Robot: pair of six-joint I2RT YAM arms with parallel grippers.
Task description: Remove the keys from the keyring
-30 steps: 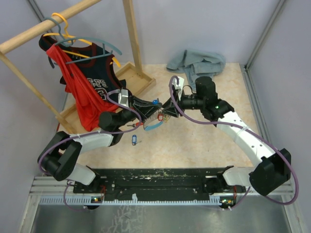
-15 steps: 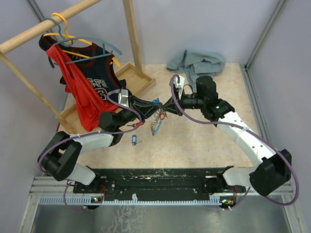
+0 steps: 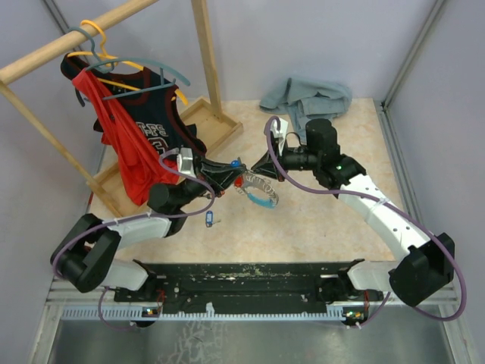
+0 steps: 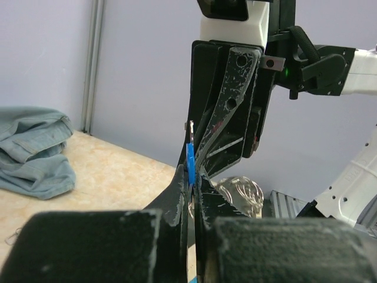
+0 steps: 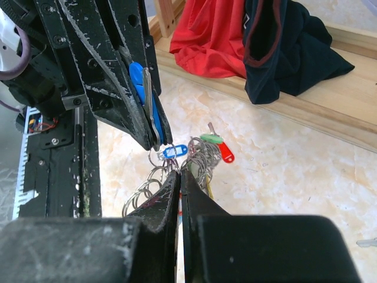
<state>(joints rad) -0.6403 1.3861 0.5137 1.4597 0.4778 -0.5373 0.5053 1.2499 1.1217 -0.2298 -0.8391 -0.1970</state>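
1. Top external view: the left end effector (image 3: 233, 173) and the right end effector (image 3: 256, 170) meet almost tip to tip above the middle of the beige counter (image 3: 318, 227).
2. Left end effector: the jaws are fully closed on a small silvery key with a blue plastic tag, the blue-tagged key (image 3: 237, 162). In the left wrist view the tag stands edge-on, squeezed between the fingers (image 4: 177, 194).
3. Right end effector: the jaws are fully closed. In the right wrist view the fingertips (image 5: 171, 184) nip a loop of the thin silvery metal keyring (image 5: 154, 177).
4. Keyring: it hangs as a jangly bunch just below the two tips. The other keys (image 5: 206, 150) dangle from it, with tags of light blue (image 5: 174, 151), green (image 5: 211, 139) and red (image 5: 227, 154).
5. Link: the pictures do not show whether the blue-tagged key is attached to the keyring or free of it.
6. Loose key (image 3: 210, 220): a second key with a blue tag lies flat on the counter beside the left arm, apart from the bunch.
7. Surroundings: a wooden clothes rack (image 3: 204, 45) at the far left carries a red garment (image 3: 121, 144) and a dark garment (image 3: 155, 114). A crumpled blue denim cloth (image 3: 307, 98) lies at the far edge.
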